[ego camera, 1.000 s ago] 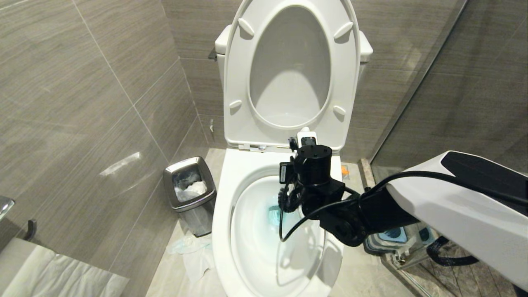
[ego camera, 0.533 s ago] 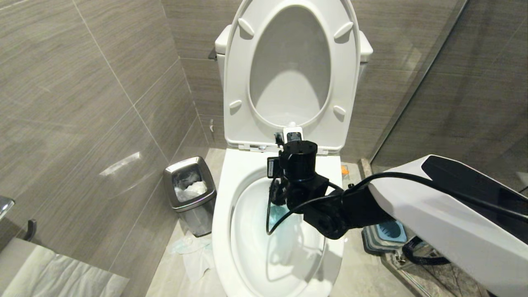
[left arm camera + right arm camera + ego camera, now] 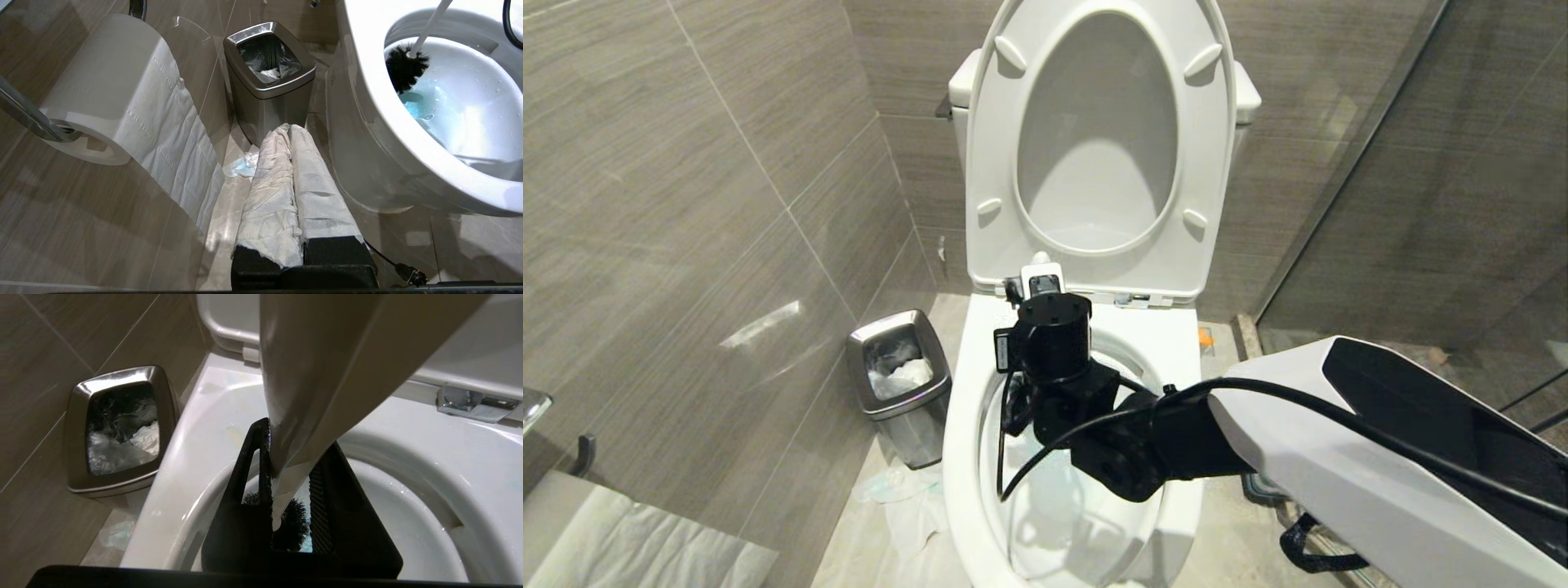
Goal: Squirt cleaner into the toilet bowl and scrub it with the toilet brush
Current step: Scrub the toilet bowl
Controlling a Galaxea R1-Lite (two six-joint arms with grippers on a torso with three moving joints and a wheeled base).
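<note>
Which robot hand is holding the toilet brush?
The right gripper, over the toilet bowl, pinches the toilet brush handle. The left gripper, wrapped in white cloth, holds nothing.

The head camera looks steeply down from above and in front onto the toilet bowl (image 3: 964,425), taking in its raised seat and lid, the wall tiles and the steel waste bin (image 3: 900,384) beside it. The left wrist camera sits higher than the bowl's rim, facing along its wrapped fingers (image 3: 286,183) toward that bin (image 3: 269,81) and the bowl's outer side (image 3: 367,134). The right wrist camera hangs very close above the rim (image 3: 196,457), looking down past its own fingers (image 3: 245,490). All three share bin and bowl.
</note>
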